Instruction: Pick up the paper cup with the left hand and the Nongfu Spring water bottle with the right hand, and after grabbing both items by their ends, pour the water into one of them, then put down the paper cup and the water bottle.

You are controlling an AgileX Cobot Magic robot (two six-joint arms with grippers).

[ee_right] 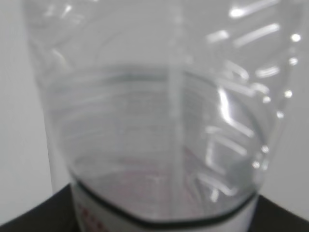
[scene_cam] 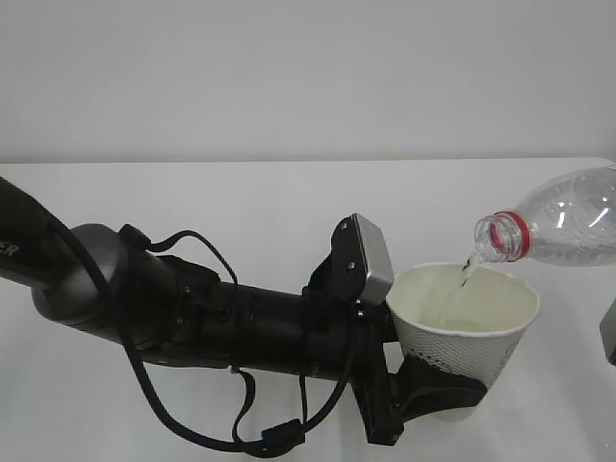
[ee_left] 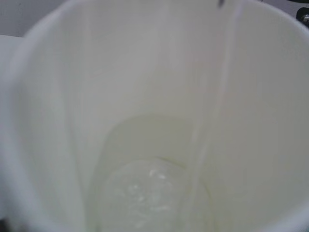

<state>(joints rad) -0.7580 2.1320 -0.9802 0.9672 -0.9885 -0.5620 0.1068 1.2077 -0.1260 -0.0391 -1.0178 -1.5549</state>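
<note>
Now, pour: I had the Nongfu Spring water bottle (scene_cam: 568,219) tipped, water (ee_left: 149,193) streaming into the paper cup (scene_cam: 467,332).
Left hand (scene_cam: 423,390): clamped the cup's base.
Right hand: offscreen; bottle held, apparently.
Risk: mouth sat near the rim; drift meant spillage.
Labels: nothing legible.

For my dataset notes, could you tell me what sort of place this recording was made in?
Probably a lab or test bench rather than a kitchen: a plain white table against a bare white wall, with nothing on view but the paper cup and water bottle.
</note>
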